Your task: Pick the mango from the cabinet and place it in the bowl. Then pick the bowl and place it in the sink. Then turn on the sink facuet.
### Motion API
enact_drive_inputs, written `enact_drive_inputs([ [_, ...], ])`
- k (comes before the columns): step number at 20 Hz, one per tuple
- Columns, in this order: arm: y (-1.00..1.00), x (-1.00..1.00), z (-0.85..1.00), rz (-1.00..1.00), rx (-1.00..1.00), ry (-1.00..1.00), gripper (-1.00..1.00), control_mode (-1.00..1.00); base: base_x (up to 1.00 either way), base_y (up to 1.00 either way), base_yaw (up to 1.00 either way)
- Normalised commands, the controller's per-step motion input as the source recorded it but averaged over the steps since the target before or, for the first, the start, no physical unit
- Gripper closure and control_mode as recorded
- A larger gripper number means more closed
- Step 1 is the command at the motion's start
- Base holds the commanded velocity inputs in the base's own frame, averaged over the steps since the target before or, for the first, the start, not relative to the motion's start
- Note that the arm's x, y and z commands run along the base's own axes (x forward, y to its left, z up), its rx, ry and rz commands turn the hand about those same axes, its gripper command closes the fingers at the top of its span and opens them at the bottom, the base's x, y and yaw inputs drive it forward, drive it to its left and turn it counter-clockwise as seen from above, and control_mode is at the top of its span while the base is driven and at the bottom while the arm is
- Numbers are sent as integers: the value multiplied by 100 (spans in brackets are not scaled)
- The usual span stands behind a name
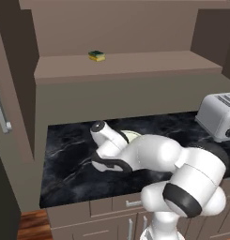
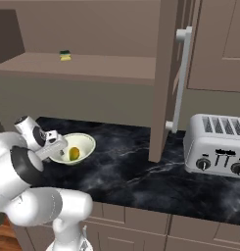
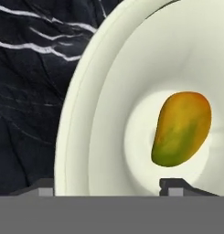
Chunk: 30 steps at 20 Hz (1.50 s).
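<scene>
The cream-white bowl (image 3: 109, 91) stands on the black marble counter (image 2: 136, 171), and the yellow-orange mango (image 3: 182, 129) lies in its bottom. In the right base view the bowl (image 2: 84, 138) holds the mango (image 2: 74, 153) near the counter's left end. My gripper (image 3: 108, 186) is low over the bowl's near rim, open. One fingertip (image 3: 40, 185) is outside the rim and the other fingertip (image 3: 175, 185) inside, with the wall between them. Behind my arm a sliver of the bowl (image 1: 130, 136) shows. The cabinet shelf (image 1: 135, 63) is above. The sink and the sink facuet are out of view.
A green-and-yellow sponge (image 1: 96, 56) lies on the cabinet shelf. A silver toaster (image 2: 217, 142) stands at the counter's right. An open cabinet door (image 2: 163, 78) with a long handle hangs down between the bowl and the toaster. Drawer fronts run below the counter edge.
</scene>
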Motion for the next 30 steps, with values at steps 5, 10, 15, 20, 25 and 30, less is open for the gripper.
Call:
enact_drive_inputs([
  [5,-22,0,0,0,0,5,100,-100,0,0,0],
  [10,-34,-28,8,-1,1,-5,100,-100,0,0,0],
  [15,-43,-78,93,6,0,-22,100,-100,0,0,0],
  [20,-28,-80,100,15,-4,-14,100,-100,0,0,0],
  [25,-28,-95,100,21,-22,-9,100,-100,0,0,0],
  [30,-21,-100,100,32,-38,0,100,-100,0,0,0],
])
